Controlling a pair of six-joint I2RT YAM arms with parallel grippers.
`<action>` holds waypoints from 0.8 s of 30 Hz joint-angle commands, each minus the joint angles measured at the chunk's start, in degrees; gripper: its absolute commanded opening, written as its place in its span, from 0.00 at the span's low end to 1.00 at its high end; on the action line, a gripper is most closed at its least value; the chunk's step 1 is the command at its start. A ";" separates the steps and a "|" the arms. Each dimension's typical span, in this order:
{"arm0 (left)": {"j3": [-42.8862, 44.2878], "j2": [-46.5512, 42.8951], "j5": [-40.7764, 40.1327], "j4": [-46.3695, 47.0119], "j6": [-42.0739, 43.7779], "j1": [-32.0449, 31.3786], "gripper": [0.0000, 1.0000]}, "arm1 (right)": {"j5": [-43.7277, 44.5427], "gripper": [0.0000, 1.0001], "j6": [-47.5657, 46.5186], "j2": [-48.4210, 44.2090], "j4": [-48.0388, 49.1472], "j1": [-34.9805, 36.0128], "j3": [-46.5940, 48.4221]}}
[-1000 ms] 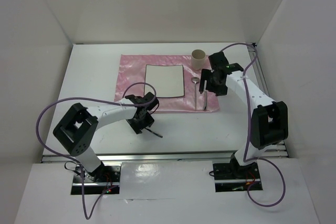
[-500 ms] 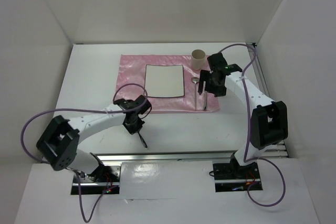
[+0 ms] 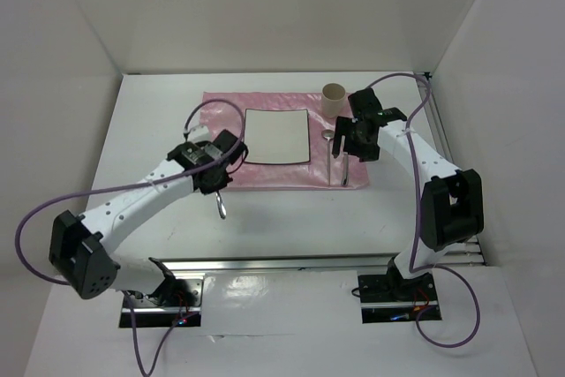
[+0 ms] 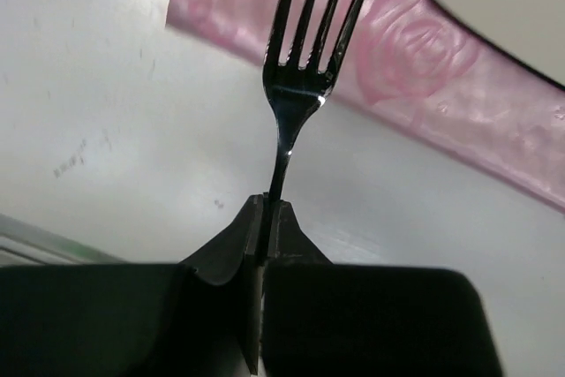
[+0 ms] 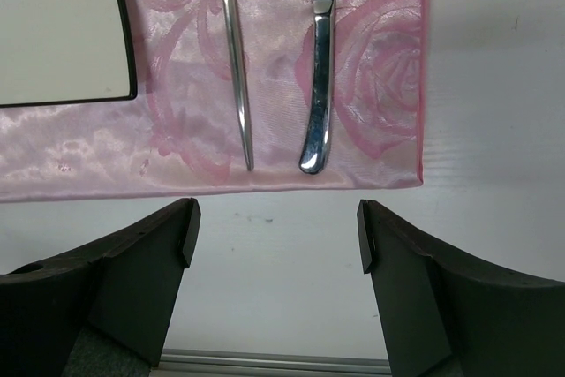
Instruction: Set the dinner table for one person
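From above, my left gripper is shut tight on a fork. The fork is over the dinner table, just beside the near edge of the pink cloth. The dinner table is the big white top under everything, with a metal rail along its near edge. A white square plate lies in the middle of the cloth. A tan cup stands at the far right corner of the cloth. A spoon and a knife lie side by side on the cloth, to the right of the plate. My right gripper is above these 2, and it holds nothing.

In my left wrist view, my 2 fingers press together on the thin handle of the fork. The 4 tines point up, over the edge of the pink cloth. A corner of the plate shows at the top right. The white table is below and to the left.

In my right wrist view, my 2 fingers stand wide apart, with only bare white table between them. The ends of the spoon and knife handles lie on the cloth, near its edge. The plate corner is at the top left.
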 commanded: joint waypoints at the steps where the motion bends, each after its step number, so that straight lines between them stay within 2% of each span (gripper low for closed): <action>1: 7.68 7.10 -4.33 5.08 20.57 4.70 0.00 | 0.42 0.84 0.46 -0.62 0.64 0.45 1.00; 3: 14.09 11.77 -0.99 6.60 26.51 7.62 0.00 | 0.95 0.84 0.46 -1.24 0.63 0.45 1.00; 4: 16.29 16.84 3.73 7.22 31.41 10.59 0.00 | 0.95 0.84 0.46 -1.76 0.11 0.45 0.39; 7: 26.74 25.30 10.34 5.91 35.92 15.43 0.00 | 0.95 0.84 0.46 -3.07 0.10 -0.08 -0.67; 11: 43.33 39.46 14.67 1.87 37.70 19.22 0.00 | 0.95 0.84 0.98 -5.27 0.10 -0.70 -1.72; 14: 50.29 47.29 16.87 1.25 39.46 20.29 0.00 | 0.95 0.84 0.98 -5.89 -1.03 -1.40 -2.34; 18: 54.97 54.24 17.40 -0.51 40.08 20.81 0.00 | 0.95 0.84 0.98 -7.12 -1.04 -2.54 -2.96; 21: 54.98 57.05 18.02 0.01 40.08 21.34 0.00 | 0.95 0.84 0.98 -7.12 -1.57 -3.16 -3.48; 22: 54.98 57.06 17.49 0.02 40.08 21.34 0.02 | 0.95 0.84 0.98 -7.65 -1.57 -3.16 -3.48; 24: 54.98 57.76 16.79 -0.50 40.08 21.34 0.15 | 0.95 0.87 0.98 -7.65 -2.09 -3.16 -3.48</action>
